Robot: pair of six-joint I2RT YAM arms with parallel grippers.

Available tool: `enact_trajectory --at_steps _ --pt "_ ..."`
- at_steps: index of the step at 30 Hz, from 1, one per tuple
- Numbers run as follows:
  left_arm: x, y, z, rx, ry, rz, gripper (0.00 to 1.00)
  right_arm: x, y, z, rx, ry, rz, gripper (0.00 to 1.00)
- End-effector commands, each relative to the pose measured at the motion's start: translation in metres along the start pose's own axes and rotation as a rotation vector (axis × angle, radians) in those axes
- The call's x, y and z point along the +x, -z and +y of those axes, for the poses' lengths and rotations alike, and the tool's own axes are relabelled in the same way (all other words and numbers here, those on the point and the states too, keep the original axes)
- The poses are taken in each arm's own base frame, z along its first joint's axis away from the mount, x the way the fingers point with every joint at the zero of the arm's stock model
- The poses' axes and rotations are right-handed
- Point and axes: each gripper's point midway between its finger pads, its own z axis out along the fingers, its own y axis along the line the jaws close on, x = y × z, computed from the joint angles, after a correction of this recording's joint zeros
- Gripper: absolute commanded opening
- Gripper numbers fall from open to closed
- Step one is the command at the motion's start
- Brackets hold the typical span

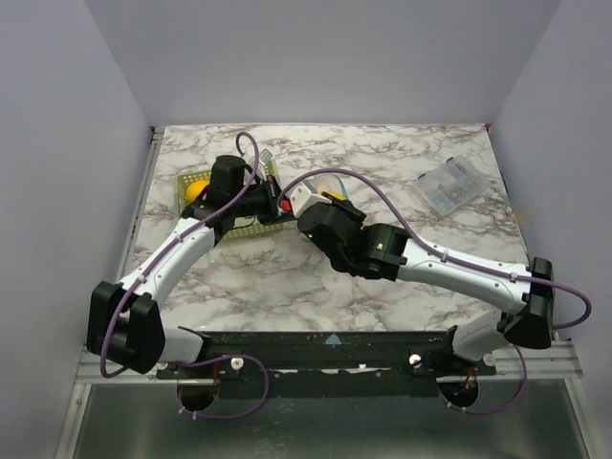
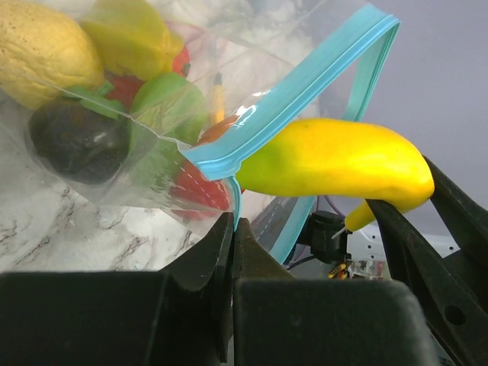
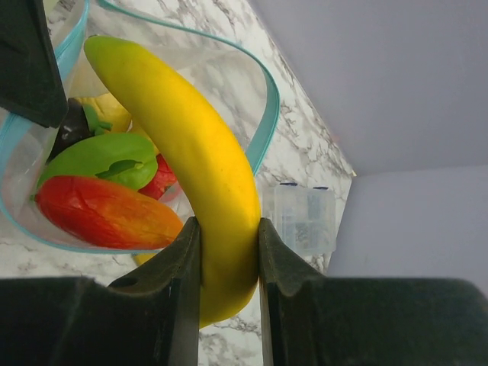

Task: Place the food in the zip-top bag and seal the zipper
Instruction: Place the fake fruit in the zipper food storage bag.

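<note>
Two arms: I see both meeting over the back-left of the marble table (image 1: pixel 287 277), just beside the green basket (image 1: pixel 247 228).
Left claw: the left gripper (image 2: pixel 232 225) has its jaws pressed together, pinching the zip-top bag (image 2: pixel 145 183) by its mouth edge.
Right claw: the right gripper (image 3: pixel 229 252) is clamped on the banana (image 3: pixel 191 145), one finger on each side of its lower part.
Banana position: its upper end reaches through the bag's mouth; the gripped end is outside.
Bag mouth: unsealed; the light-blue zipper (image 3: pixel 263 114) loops wide around the banana.
Food in the bag: through the clear plastic I make out a green pepper (image 3: pixel 99 156), a red-orange piece (image 3: pixel 107 213), a bumpy yellow fruit (image 2: pixel 46 49) and a dark fruit (image 2: pixel 76 141).
Basket contents: one yellow fruit (image 1: pixel 196 189) shows from the top camera.
Elsewhere: a clear plastic box (image 1: pixel 449 186) sits at the table's far right, well apart.
</note>
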Motion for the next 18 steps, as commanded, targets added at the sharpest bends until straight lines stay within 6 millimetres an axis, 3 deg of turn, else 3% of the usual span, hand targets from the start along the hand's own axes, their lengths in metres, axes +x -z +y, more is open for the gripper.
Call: enact_trajectory --at_steps 1,12,18 --pt "0.005 0.008 -0.016 0.047 -0.036 -0.012 0.00 -0.010 -0.009 0.006 -0.056 0.081 0.013 0.00" --pt "0.019 0.001 -0.015 0.036 -0.052 0.019 0.00 -0.028 -0.037 0.013 -0.114 0.168 0.019 0.00" --pt "0.020 0.002 -0.015 0.038 -0.054 0.010 0.00 -0.024 -0.050 0.029 -0.238 0.125 0.027 0.01"
